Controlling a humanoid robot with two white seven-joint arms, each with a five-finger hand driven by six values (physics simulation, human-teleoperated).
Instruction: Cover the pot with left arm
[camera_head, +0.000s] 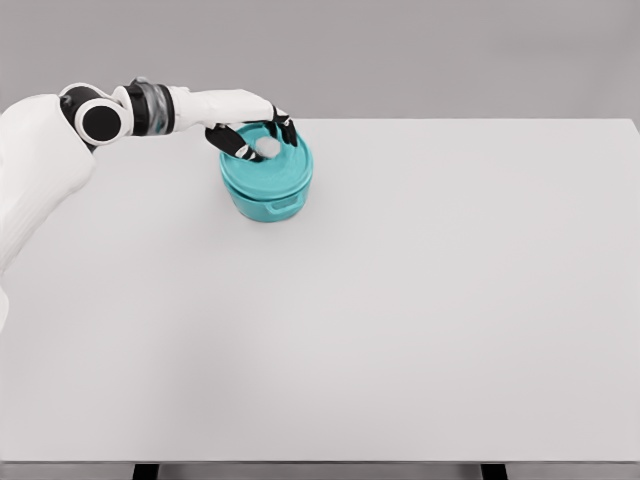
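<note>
A wide white bench fills most of the view under soft, even light. Behind it stands a plain grey wall. Two dark legs show below the front edge.

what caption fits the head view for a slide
Left hand holds the lid by its knob on the teal pot just left of centre on a white table.

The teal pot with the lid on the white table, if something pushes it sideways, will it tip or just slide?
The squat teal pot looks wider than tall, so it probably slides rather than tips. The white table looks smooth, so little should resist it. The left hand curls around the lid's pale knob, which may steady it.
</note>
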